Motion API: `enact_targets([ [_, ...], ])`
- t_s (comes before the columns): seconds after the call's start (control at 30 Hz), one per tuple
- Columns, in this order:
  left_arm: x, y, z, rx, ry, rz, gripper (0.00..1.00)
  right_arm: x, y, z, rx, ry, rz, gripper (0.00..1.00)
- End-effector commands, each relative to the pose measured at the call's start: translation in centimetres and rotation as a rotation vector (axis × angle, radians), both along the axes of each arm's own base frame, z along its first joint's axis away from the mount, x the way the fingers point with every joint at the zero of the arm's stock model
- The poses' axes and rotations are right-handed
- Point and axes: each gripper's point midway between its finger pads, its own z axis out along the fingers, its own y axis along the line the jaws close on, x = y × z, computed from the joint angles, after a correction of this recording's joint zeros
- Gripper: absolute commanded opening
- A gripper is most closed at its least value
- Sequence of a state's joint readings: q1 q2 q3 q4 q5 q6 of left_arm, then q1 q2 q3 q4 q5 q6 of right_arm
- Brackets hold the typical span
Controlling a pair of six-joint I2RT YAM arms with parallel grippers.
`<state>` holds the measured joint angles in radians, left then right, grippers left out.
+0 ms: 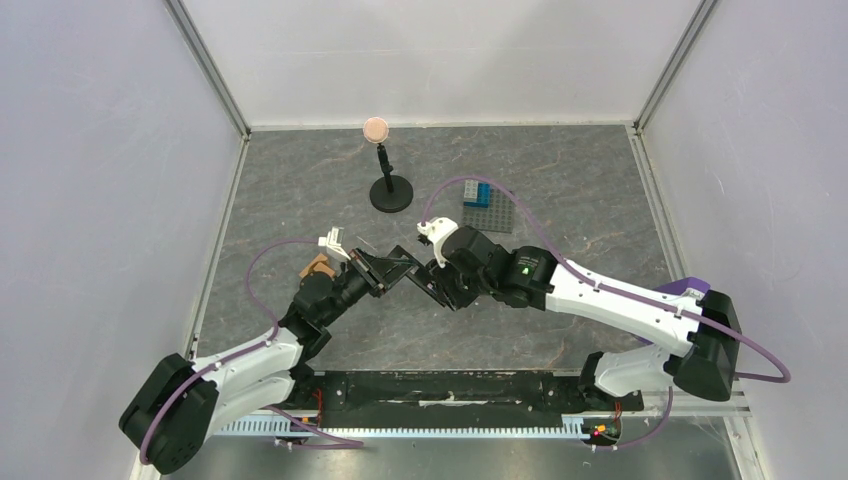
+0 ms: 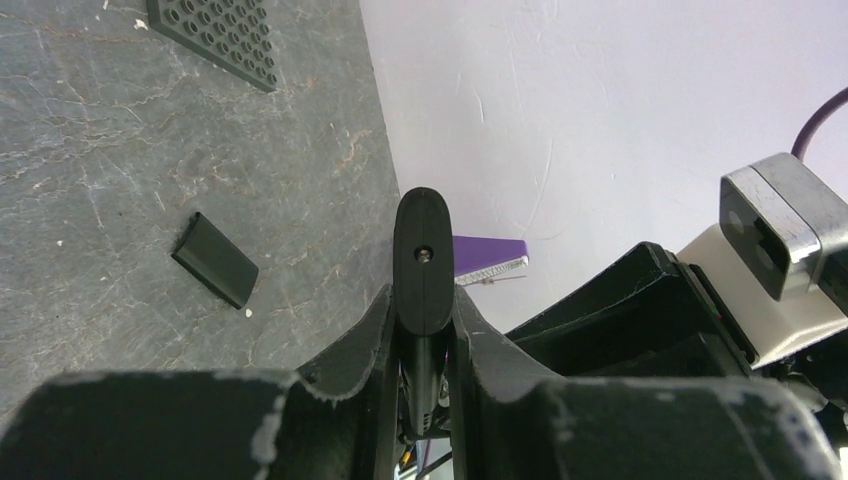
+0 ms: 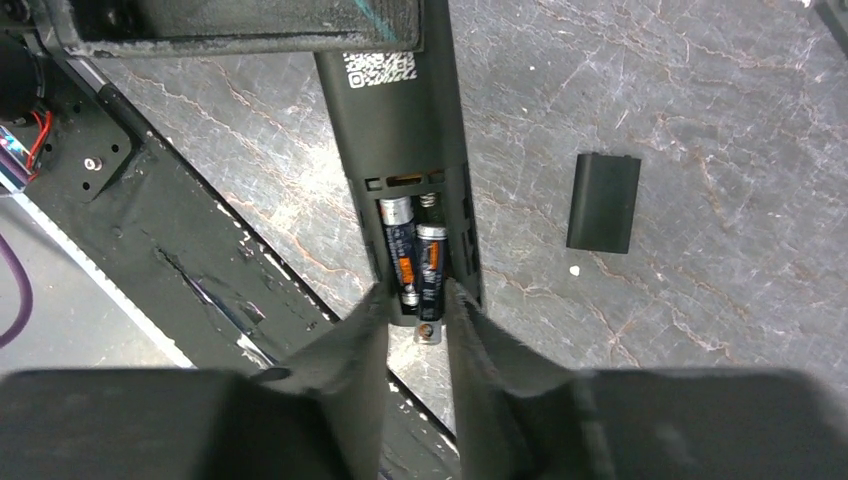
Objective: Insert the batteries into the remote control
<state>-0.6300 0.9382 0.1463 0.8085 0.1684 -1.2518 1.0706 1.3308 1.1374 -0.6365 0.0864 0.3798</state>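
- Right gripper (image 3: 418, 322): its fingers closely flank the near ends of the batteries (image 3: 415, 265); whether it actually grips them cannot be told.
- The batteries sit side by side in the open bay of the remote control (image 3: 395, 130), below a QR sticker (image 3: 378, 68).
- Left gripper (image 2: 420, 315) clamps the remote control's far end.

My three views: overhead and both wrists.
The top camera is looking down from behind me over the grey marbled tabletop (image 1: 300, 200); my left wrist camera is peering closely along the long slim black remote control (image 2: 421, 260) toward the white wall (image 2: 600, 100), my right one is staring down onto it; both are catching the small flat black rectangular cover (image 3: 603, 203).
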Motion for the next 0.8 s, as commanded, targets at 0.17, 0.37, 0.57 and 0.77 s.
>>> enact_targets([
  [0.17,0.0,0.3,1.8,-0.062,-0.012,0.022,0.02,1.6,0.6,5.5,0.144,-0.123,-0.061,0.44],
  [0.37,0.1,0.5,2.0,-0.077,0.0,0.034,0.02,1.8,-0.1,7.7,0.221,-0.146,-0.125,0.51],
  [0.57,0.3,0.6,3.2,-0.144,0.039,0.045,0.02,2.4,-2.6,8.3,0.358,-0.179,-0.297,0.71],
  [0.77,0.2,0.5,4.8,-0.237,0.125,0.029,0.02,1.7,-2.9,10.1,0.626,-0.155,-0.363,0.8],
])
